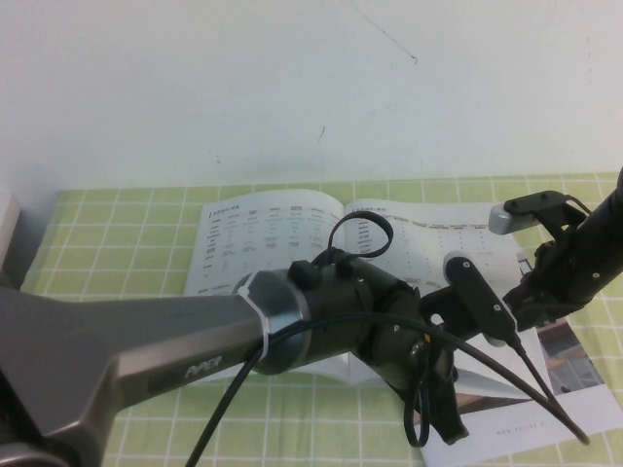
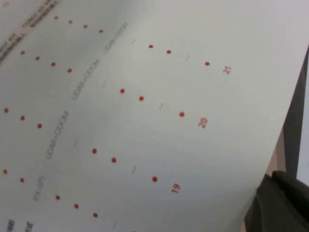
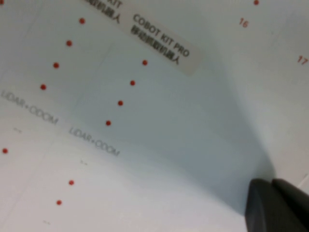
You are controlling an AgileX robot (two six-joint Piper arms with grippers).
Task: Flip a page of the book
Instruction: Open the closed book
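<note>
The book (image 1: 253,233) lies open on the green checked cloth, its white pages printed with small tables. My left arm reaches across it from the near left. My left gripper (image 1: 443,423) points down at the near outer part of the right-hand page (image 1: 458,233). In the left wrist view that page (image 2: 145,121) fills the picture with red dots and numbers. The left gripper (image 2: 282,203) is shut at the sheet's outer edge; whether it pinches the sheet is hidden. My right gripper (image 1: 521,311) (image 3: 277,205) is shut, its tips down on the page (image 3: 145,145).
The green checked cloth (image 1: 117,233) covers the table up to a white wall. A sheet with a photo (image 1: 574,370) shows under the book's near right corner. A grey object (image 1: 8,233) stands at the left edge. Black cables (image 1: 506,375) loop off the left wrist.
</note>
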